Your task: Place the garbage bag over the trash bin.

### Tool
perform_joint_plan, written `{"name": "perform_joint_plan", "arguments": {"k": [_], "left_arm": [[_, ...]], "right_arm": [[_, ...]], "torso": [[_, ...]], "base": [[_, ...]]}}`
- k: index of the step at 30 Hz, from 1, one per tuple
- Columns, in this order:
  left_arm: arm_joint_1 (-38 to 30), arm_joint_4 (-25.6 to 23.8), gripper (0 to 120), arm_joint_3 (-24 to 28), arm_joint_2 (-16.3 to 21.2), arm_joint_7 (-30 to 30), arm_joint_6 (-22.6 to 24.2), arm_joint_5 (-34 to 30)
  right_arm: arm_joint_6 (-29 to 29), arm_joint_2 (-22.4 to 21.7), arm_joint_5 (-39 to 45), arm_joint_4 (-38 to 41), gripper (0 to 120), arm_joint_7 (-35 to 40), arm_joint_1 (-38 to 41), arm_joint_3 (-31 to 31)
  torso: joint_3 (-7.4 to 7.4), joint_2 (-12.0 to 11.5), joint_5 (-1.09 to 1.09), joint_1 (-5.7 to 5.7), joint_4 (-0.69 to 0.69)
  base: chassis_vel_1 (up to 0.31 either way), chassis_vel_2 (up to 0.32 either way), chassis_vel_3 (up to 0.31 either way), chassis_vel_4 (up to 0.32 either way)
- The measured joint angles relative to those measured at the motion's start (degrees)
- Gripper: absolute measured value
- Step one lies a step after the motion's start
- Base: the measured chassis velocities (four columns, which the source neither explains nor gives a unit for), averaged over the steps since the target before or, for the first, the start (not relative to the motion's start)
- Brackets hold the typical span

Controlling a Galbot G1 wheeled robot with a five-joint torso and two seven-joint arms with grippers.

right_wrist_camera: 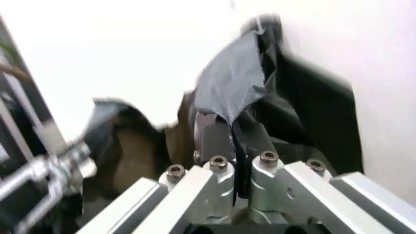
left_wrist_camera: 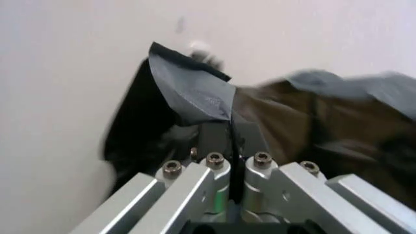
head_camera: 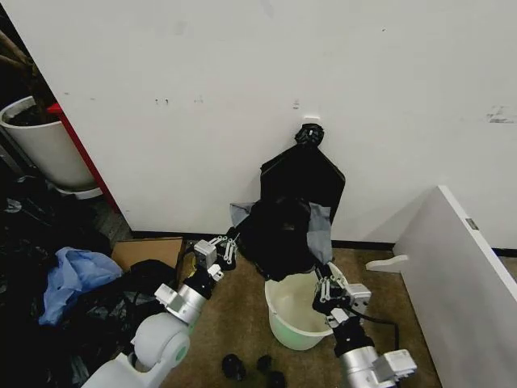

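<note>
The garbage bag point(head_camera: 279, 234) hangs in the air just above the trash bin point(head_camera: 295, 311), stretched between the two grippers, and its lower film reaches down to the far rim of the bin. The left gripper point(head_camera: 224, 247) holds the bag at the left side of the bin; in the left wrist view its fingers are pressed together on a thin fold of the black film point(left_wrist_camera: 198, 97). The right gripper point(head_camera: 331, 287) stands at the right rim of the bin, and its fingers are also closed tight on a fold of film point(right_wrist_camera: 231, 90).

I judge the bag as very light, soft and without any stiffness, so it sags and folds by itself between the two holds. The glossy film looks slippery and can tear if it is pulled hard. The good place to hold it is at the edge of the mouth, on two opposite sides, so the opening can spread wider than the rolled rim of the bin
</note>
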Motion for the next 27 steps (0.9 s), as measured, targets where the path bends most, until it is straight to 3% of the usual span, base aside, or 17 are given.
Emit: {"name": "perform_joint_plan", "arguments": {"k": [6,10,18,27], "left_arm": [[-0.01,-2.32,0,0.07,-0.81,9.10,-0.83,-5.89],[-1.39,-0.05,0,1.31,-2.22,13.72,-0.87,-9.40],[-4.79,3.10,0,3.93,-4.65,15.03,1.35,-15.59],[-6.64,9.11,0,5.40,-8.50,15.23,2.63,-18.08]], "right_arm": [[3.37,0.76,0.36,1.80,0,-6.40,0.28,6.89],[1.25,1.65,1.74,1.87,0,-3.60,0.89,8.12],[-2.96,1.01,4.26,0.62,0,2.79,1.64,7.63],[-4.63,0.36,6.78,-2.31,0,3.33,4.65,7.68]], "torso": [[0.00,0.00,0.01,0.00,0.00],[0.01,0.00,0.01,0.01,0.00],[0.01,-0.02,0.02,0.01,0.00],[0.01,-0.02,0.01,0.01,0.01]], "base": [[0.000,0.000,0.000,0.000],[0.000,0.000,0.000,0.000],[0.000,0.000,0.000,0.000],[0.000,0.000,0.000,0.000]]}}
